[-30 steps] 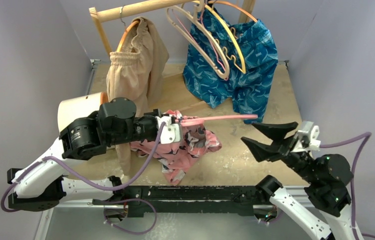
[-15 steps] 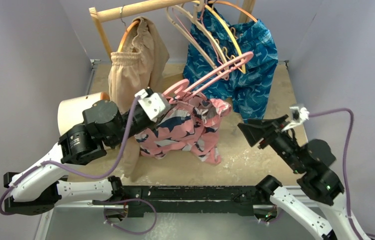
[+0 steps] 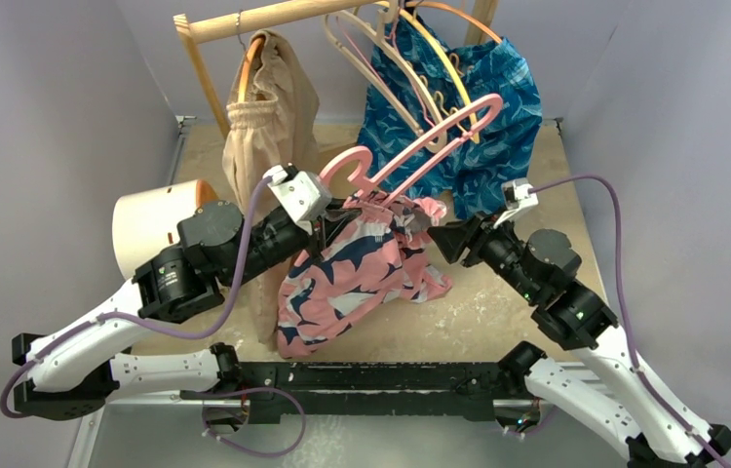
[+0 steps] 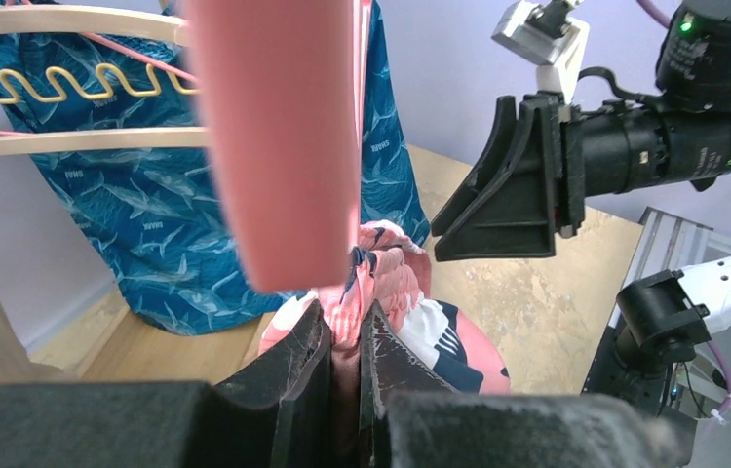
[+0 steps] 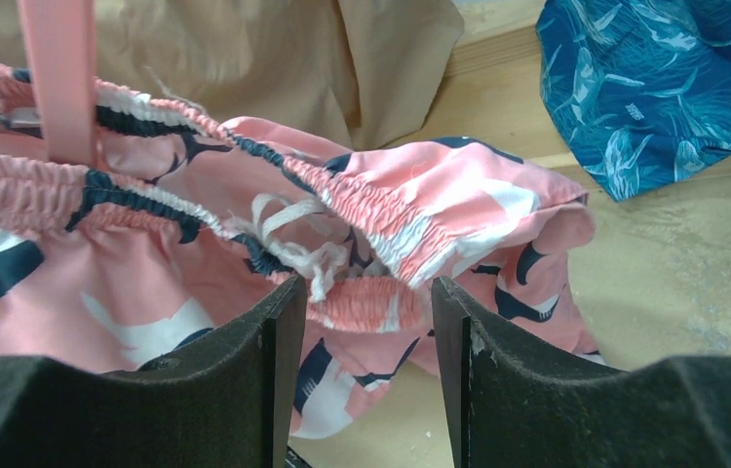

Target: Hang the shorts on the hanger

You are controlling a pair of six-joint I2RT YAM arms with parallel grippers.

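The left tool point(image 3: 327, 218) is clamping the pink leafy-print fabric shorts point(image 3: 362, 278), which are hanging lengthwise downward. The pink plastic hanger point(image 3: 430, 133) is slanting up-right. The right tool point(image 5: 366, 292) is gaping open.

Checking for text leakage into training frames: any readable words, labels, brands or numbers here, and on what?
"SHARK": small white print repeated across the blue fish-patterned fabric shorts, read in the left wrist view; too blurred to read in the other views.
Nothing else legible.
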